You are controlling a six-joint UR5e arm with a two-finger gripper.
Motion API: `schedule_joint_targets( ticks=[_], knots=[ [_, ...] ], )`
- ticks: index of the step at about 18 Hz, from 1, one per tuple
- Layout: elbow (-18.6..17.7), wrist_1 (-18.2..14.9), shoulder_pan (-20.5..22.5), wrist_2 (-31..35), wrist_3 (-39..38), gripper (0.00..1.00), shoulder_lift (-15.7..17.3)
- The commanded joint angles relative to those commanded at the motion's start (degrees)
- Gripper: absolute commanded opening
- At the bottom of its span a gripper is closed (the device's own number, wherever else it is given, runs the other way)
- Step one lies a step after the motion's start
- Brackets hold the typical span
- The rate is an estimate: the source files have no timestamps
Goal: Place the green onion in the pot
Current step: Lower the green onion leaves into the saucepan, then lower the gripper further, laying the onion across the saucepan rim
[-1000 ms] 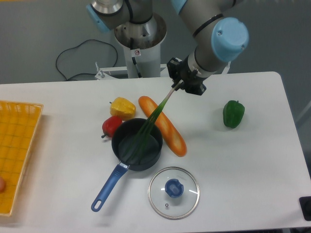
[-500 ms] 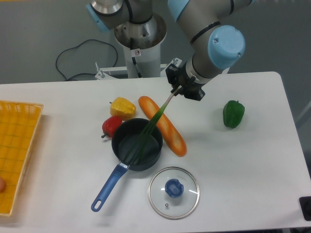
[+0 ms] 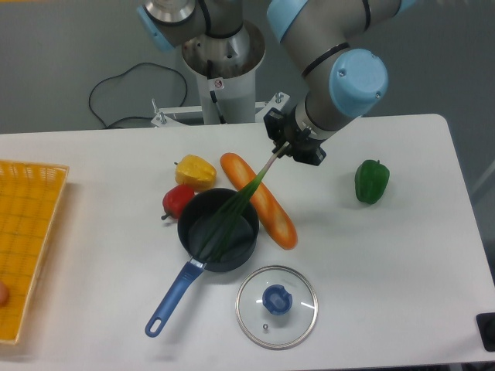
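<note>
Onion (image 3: pixel 249 193): light, limp, leaves trailing into pot (image 3: pixel 219 229); end effector (image 3: pixel 285 146) clenched on its firmer pale end, the best hold.

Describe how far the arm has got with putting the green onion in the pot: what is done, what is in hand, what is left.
Done: the green onion has been picked up and carried over the pot, with its green leaf tips reaching inside the pot. In hand: the tool is shut on the pale end, holding the stalk slanted above the long orange bread roll. Left: lower and release it so the stalk rests in the pot.
</note>
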Motion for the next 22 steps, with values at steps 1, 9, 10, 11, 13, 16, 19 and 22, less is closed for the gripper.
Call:
schedule_joint_targets(
  ticks=[1, 9, 10, 11, 13, 16, 19, 22],
  knots=[
    [-0.1, 0.2, -0.1, 0.1, -0.1, 0.16, -0.2],
    [-0.4, 0.7, -1.0, 3.1, 0.0, 0.16, -0.6],
    [-0.4, 0.5, -1.4, 4.7, 0.0, 0.16, -0.7],
    [-0.4, 0.5, -1.7, 5.1, -0.1, 0.16, -0.7],
    [-0.4, 0.6, -1.7, 5.3, -0.1, 0.16, -0.7],
    [-0.4, 0.7, -1.6, 5.4, 0.1, 0.16, -0.7],
    [0.0, 0.5, -1.2, 5.7, 1.1, 0.16, -0.4],
    [0.2, 0.4, -1.0, 6.0, 2.7, 0.16, -0.4]
  ],
)
